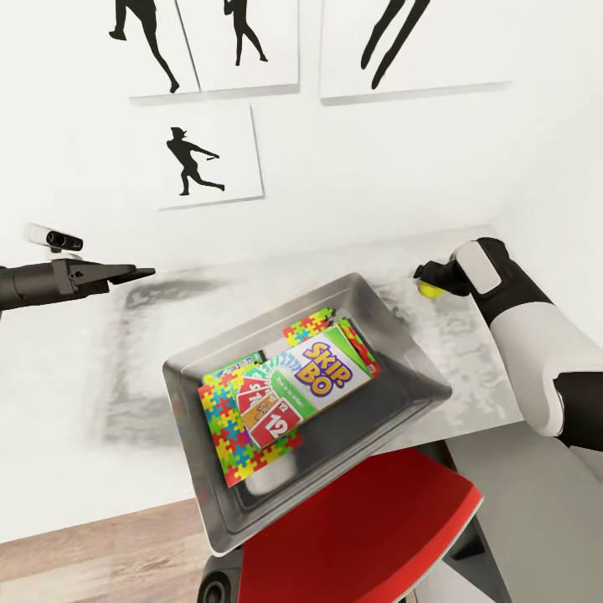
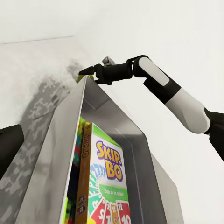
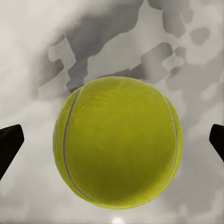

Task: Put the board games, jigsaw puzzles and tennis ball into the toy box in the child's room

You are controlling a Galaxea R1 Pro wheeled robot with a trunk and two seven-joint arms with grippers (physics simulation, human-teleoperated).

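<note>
Right gripper [image 1: 429,280], jaws spread around the tennis ball [image 3: 117,142] on the tabletop [image 1: 469,335]; toy box [image 1: 402,347] lies diagonally, left gripper's [image 1: 138,273] jaws open.

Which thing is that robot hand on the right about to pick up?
Find the pale grey table, then the grey toy box full of colourful games. Just past the box's far right corner, at the right gripper, sits the tennis ball: small, round, yellow-green, the only toy outside the box.
</note>
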